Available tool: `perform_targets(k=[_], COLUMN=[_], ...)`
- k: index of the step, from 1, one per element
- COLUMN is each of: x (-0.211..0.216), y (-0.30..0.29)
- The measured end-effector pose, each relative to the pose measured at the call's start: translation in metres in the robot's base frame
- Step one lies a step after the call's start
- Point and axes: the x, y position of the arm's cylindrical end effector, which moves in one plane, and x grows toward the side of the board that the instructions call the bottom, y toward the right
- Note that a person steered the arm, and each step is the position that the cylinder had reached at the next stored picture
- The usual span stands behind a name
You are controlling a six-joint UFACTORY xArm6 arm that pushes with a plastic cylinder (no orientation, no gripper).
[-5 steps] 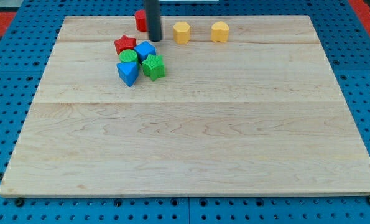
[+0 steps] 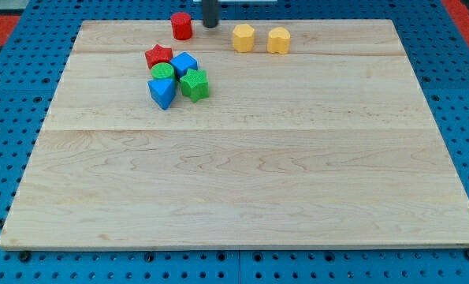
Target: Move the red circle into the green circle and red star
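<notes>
The red circle (image 2: 181,26) stands at the board's top edge, left of centre. My tip (image 2: 210,24) is just to its right, a small gap apart, at the board's top edge. The red star (image 2: 158,56) lies below the red circle. The green circle (image 2: 163,72) sits right under the star, touching it, inside a tight cluster of blocks.
The cluster also holds a blue cube (image 2: 184,63), a green block (image 2: 194,84) and a blue triangle (image 2: 161,92). Two yellow blocks (image 2: 243,37) (image 2: 279,39) lie to the right of my tip. The wooden board (image 2: 242,173) rests on a blue pegboard.
My tip moved up and to the right, away from the red circle, which now shows in full. The nearer yellow block has shifted to the right, closer to the other.
</notes>
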Motion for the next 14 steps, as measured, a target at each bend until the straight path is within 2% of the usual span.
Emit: perform_targets(k=[1, 2, 4, 5, 6, 7, 9, 10, 11, 12, 13, 14], x=[0.0, 0.019, -0.002, 0.006, 0.027, 0.029, 0.095, 0.079, 0.105, 0.124, 0.127, 0.132], y=[-0.071, -0.102, -0.118, -0.149, -0.129, -0.122, -0.124, -0.156, -0.172, -0.156, -0.11, -0.102])
